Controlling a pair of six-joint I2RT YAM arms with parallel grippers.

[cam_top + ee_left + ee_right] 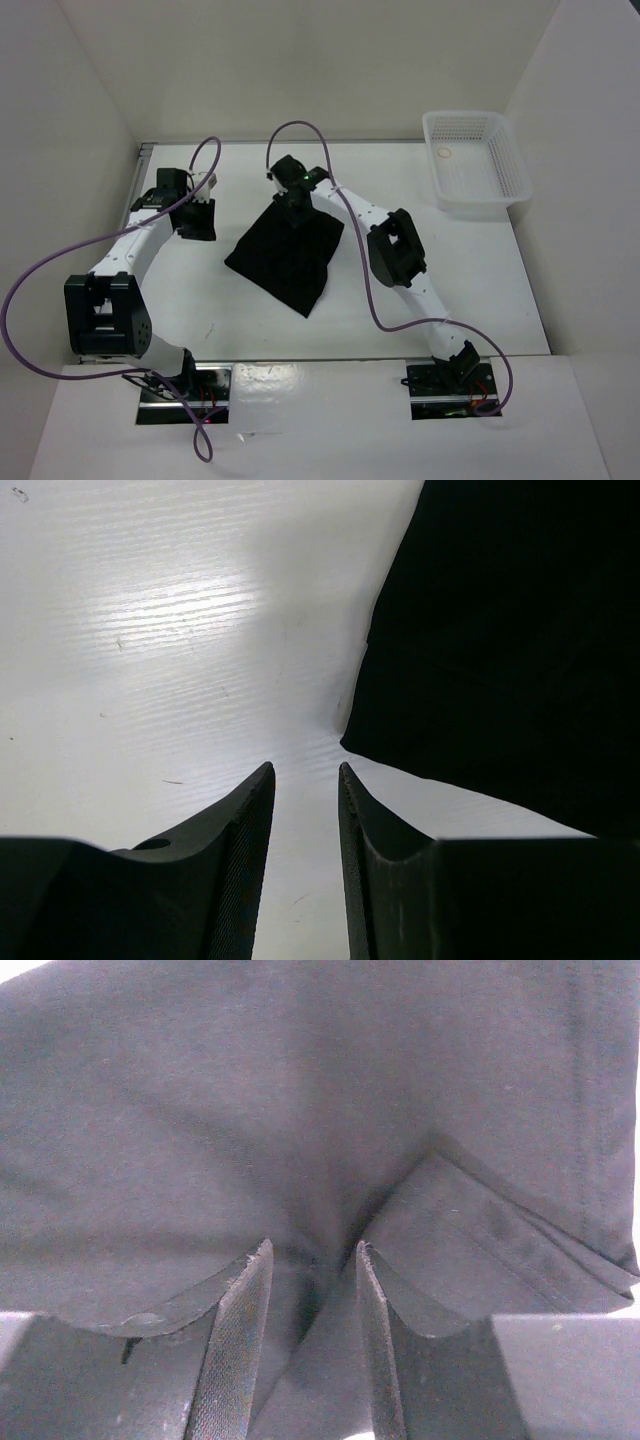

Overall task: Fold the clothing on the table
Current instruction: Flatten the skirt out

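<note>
The clothing [285, 262] lies dark on the table [480, 290]. Its far corner is met from above by the right pincer [312, 1260], whose fingers [235, 1360] are seen partly apart with a fold of fabric running beneath the gap between them. Creases run toward that gap, yet the cloth is not clamped. Just ahead of this pincer and to its right a doubled, stitched hem is seen, and the rest of the garment stretches away in front of it. The left pincer [305, 780] is held well above bare tabletop, partly open with nothing in it. An edge of the garment lies just ahead of it and to its right, untouched. The step in hand is judged to be the securing of a corner for the first fold. It would be done well if the right grip were confirmed on every layer at the hem before any lift, if a neighbouring corner were taken by the left pincer, and if both were raised and carried across evenly, so that the cloth is laid flat rather than dragged or bunched.
</note>
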